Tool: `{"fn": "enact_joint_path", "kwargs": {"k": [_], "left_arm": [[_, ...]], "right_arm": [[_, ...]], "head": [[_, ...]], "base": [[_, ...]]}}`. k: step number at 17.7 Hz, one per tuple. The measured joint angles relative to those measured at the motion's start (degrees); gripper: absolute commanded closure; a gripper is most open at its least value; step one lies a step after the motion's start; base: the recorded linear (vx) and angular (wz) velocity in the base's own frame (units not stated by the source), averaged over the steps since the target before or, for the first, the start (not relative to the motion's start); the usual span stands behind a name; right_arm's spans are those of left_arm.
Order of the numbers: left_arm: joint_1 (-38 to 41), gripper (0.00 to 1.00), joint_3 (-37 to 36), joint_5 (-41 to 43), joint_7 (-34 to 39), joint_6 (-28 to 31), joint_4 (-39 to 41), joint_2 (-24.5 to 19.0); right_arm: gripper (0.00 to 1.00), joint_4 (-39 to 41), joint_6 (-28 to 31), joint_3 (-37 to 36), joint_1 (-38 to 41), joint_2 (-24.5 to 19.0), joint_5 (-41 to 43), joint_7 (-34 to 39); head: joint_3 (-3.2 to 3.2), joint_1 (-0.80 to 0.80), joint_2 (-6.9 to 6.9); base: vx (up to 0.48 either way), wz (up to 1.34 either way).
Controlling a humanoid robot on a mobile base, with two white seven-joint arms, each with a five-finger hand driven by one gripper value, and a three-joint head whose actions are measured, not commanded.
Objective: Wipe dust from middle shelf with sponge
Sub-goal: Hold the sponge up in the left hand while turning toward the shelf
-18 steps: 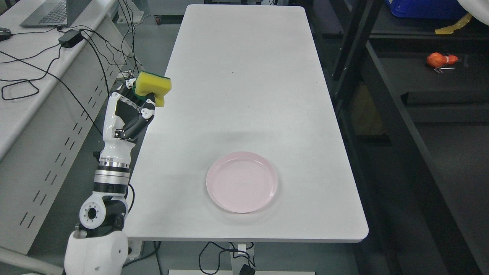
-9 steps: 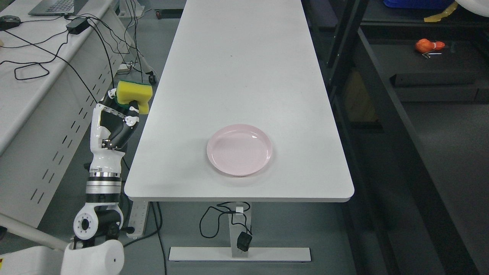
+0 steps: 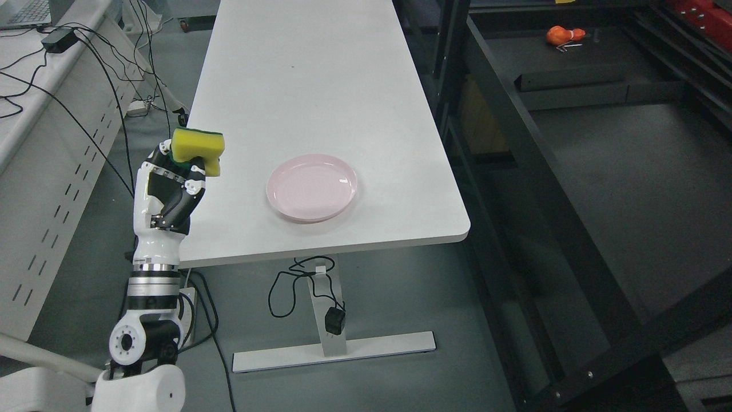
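Yellow sponge (image 3: 197, 147) sat clamped in the raised left hand (image 3: 168, 191). Plate (image 3: 311, 187) lay to its right, on the table (image 3: 320, 86).

No legible text, label, brand mark, number or sign is present on any surface in the head view. The sponge (image 3: 198, 147) held in the left hand (image 3: 170, 190), the pink plate (image 3: 311, 187) to the right of the hand and the white worktop (image 3: 309, 86) carry no readable print. The small items on the dark shelf (image 3: 600, 143) far right of the hand are too small to show any marking.
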State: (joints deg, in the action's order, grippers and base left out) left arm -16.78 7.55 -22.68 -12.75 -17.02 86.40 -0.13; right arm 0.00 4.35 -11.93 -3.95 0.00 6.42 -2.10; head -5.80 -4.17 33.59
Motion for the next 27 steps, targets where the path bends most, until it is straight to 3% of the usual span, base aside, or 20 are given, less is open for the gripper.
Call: {"fn": "enact_joint_path", "kwargs": {"k": [15, 27], "left_arm": [[0.1, 1.00, -0.7, 0.2, -0.5, -0.1, 0.4, 0.1], [-1.6, 0.99, -7.5, 1.5, -1.1, 0.0, 0.5, 0.1]], "right_arm": [[0.00, 0.0, 0.0, 0.0, 0.0, 0.0, 0.0, 0.0], [0.00, 0.0, 0.0, 0.0, 0.0, 0.0, 0.0, 0.0]], "head": [[0.00, 0.00, 0.00], [0.00, 0.00, 0.00]], "base": [[-0.266, -0.09], [-0.178, -0.36]]}}
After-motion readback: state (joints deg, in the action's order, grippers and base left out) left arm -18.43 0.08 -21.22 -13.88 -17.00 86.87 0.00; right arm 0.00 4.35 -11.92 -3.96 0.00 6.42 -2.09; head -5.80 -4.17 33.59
